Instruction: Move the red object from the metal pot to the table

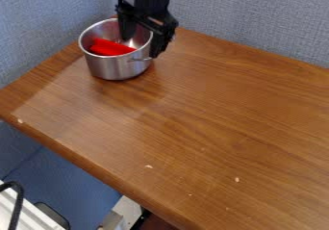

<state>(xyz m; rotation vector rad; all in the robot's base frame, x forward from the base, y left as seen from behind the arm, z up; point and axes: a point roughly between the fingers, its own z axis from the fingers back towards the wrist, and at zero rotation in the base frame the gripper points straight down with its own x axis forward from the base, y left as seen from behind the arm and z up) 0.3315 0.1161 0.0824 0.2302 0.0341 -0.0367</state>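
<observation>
Our gripper (140,32) hangs over the pot's far side with its fingers spread apart, one above the opening and the other by the outer wall near a handle, perhaps so we can straddle the rim or shift inward to grasp. Just below and nearer the camera than the fingers, the red object (111,47) lies inside the metal pot (117,67), smooth, elongated and chunky; the walls around it probably mean we must reach in from above. The pot is round, straight-sided, shiny steel. Beneath it and outward from us spreads the table (193,128), glossy brown wood with visible grain.
</observation>
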